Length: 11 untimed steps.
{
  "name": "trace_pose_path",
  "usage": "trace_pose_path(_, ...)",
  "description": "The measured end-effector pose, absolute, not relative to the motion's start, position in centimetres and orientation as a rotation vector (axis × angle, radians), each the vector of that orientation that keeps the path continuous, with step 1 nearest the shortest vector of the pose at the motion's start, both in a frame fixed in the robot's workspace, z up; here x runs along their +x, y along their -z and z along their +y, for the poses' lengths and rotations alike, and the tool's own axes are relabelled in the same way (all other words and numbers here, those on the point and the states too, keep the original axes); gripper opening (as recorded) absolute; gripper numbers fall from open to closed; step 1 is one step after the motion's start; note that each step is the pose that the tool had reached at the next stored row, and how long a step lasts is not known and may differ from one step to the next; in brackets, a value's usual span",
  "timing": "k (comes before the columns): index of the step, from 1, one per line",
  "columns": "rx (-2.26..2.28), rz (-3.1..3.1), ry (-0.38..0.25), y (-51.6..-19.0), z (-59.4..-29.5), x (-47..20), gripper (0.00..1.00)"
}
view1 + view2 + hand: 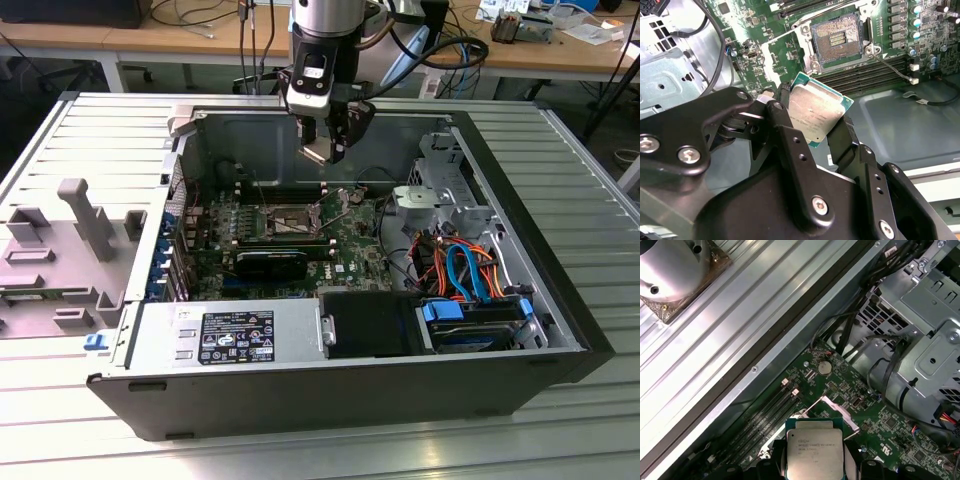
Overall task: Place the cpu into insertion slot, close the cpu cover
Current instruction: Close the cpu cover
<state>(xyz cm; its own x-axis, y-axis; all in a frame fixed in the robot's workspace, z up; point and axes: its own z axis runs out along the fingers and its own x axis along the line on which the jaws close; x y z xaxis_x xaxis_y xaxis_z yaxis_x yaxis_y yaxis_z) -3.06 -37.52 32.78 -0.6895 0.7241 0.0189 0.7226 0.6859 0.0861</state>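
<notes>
hand [810,122]: clamped on cpu [816,112] by its edges, leaving its faces free
slot [836,39]: bare, well below
cover [839,413]: stands open, clearing slot

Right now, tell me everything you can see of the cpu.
The cpu is a thin, flat square with a silvery-grey, metal-looking face that carries dark print, rimmed by a green board edge. The claw is shut on it, with black fingers pressing two opposite edges. It hangs in the air above the motherboard, touching nothing else. It is short of the insertion slot, which lies uncovered and empty.
</notes>
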Motion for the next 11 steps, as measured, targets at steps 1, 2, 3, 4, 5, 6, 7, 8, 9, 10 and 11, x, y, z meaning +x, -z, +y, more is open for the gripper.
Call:
trace_pose_path(1,1.233,2.868,-0.135,-32.78,-37.52,-3.06,0.55)
trace_pose_path(2,1.235,2.867,-0.135,-32.78,-37.52,-3.06,0.55)
trace_pose_path(3,1.236,2.867,-0.135,-32.78,-37.53,-3.06,0.55)
trace_pose_path(4,1.238,2.866,-0.135,-32.78,-37.52,-3.06,0.55)
trace_pose_path(5,1.239,2.866,-0.135,-32.77,-37.53,-3.06,0.55)
trace_pose_path(6,1.240,2.865,-0.135,-32.77,-37.53,-3.06,0.55)
trace_pose_path(7,1.241,2.864,-0.135,-32.77,-37.53,-3.06,0.55)
trace_pose_path(8,1.242,2.864,-0.135,-32.77,-37.53,-3.06,0.55)
trace_pose_path(9,1.244,2.863,-0.135,-32.77,-37.53,-3.06,0.55)
trace_pose_path(10,1.245,2.863,-0.135,-32.77,-37.52,-3.06,0.55)
trace_pose_path(11,1.247,2.862,-0.135,-32.77,-37.52,-3.06,0.55)
